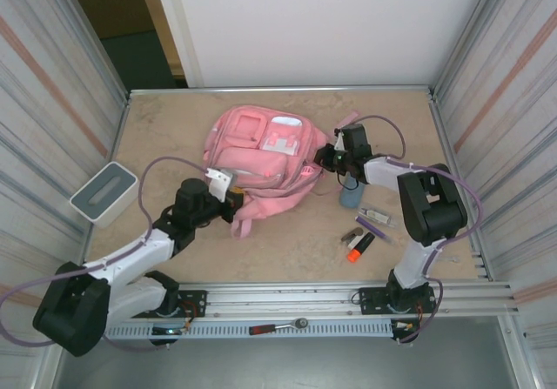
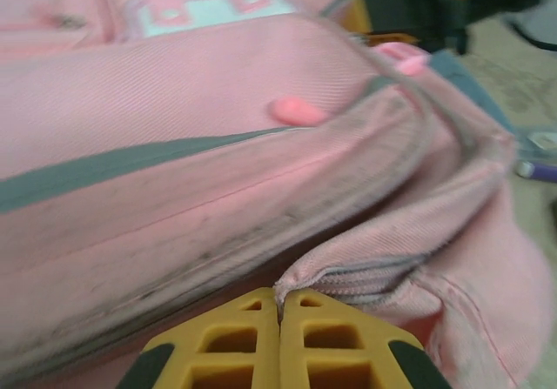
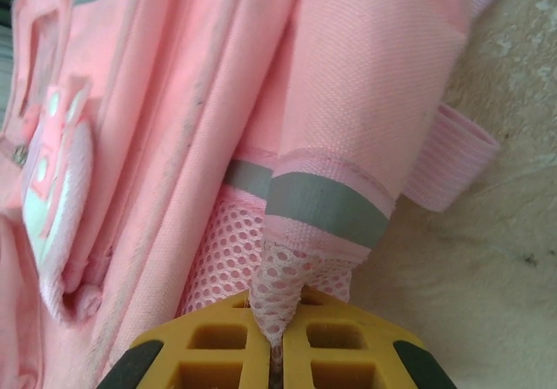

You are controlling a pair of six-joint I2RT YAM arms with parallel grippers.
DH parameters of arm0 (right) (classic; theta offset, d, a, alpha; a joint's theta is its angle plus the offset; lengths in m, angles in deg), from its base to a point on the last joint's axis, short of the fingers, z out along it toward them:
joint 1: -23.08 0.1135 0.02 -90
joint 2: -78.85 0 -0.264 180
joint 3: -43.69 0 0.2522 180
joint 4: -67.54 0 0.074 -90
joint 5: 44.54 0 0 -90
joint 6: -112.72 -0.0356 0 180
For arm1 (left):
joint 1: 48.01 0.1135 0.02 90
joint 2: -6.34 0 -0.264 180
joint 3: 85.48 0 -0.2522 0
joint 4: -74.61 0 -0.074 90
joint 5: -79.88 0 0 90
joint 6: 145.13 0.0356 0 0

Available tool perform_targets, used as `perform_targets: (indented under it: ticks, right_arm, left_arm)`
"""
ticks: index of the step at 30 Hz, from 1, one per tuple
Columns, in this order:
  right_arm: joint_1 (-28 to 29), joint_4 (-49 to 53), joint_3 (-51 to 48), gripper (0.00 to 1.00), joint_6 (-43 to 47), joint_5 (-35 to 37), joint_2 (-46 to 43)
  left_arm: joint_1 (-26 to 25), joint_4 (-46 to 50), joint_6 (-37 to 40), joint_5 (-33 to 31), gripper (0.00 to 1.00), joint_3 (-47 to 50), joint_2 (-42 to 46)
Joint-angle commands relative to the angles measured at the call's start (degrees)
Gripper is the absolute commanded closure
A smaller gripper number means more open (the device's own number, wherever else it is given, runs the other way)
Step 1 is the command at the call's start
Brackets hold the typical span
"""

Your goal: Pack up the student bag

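Mounting rail (image 1: 348,298) and arm bases sit nearest in the top view. Beyond them the student bag (image 1: 261,158) lies flat on the beige table (image 1: 400,128), between corrugated metal walls (image 1: 52,102). At its near edge is the left gripper (image 1: 228,199), at its right side the right gripper (image 1: 324,157). Pockets face up at the far end and a strap loop lies near, so its length runs roughly near-to-far.

Left wrist: closed jaws pinch a zip-edged fold (image 2: 348,271).

Right wrist: closed jaws pinch pink mesh (image 3: 278,276).

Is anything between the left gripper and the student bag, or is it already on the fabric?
Nothing lies between them. In the left wrist view, the left gripper is shut directly on a fold of the student bag beside its zip.
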Motion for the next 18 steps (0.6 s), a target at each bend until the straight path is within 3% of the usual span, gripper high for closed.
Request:
perform_targets:
  ticks: [1,5,8,13,16,18]
  right_arm:
    - [5.0,1.6,-0.9,0.97,2.5,-0.4,-3.7]
    - [12.5,2.1,-1.9,0.92,0.7,3.7,-3.8]
    - [18.3,1.3,-2.0,0.84,-0.9,6.1,-3.6]
    - [23.8,6.4,3.1,0.66,3.3,5.7,-2.6]
    - [23.6,9.5,4.2,0.6,7.7,5.1,-4.7]
    - [22.9,10.9,4.3,0.57,10.9,5.1,-6.4]
  left_arm:
    - [5.8,0.9,-8.8,-10.1,0.98,-4.8,-1.9]
    - [13.1,4.2,-13.6,-10.9,0.97,-8.8,-4.3]
    - [18.7,6.4,-15.4,-10.7,0.9,-12.3,-7.6]
    - [28.6,10.1,-17.9,-8.4,0.49,-17.6,-11.7]
    - [33.0,11.6,-20.5,-6.1,0.38,-17.7,-9.9]
    - [33.0,12.3,-20.7,-6.0,0.32,-16.5,-6.8]
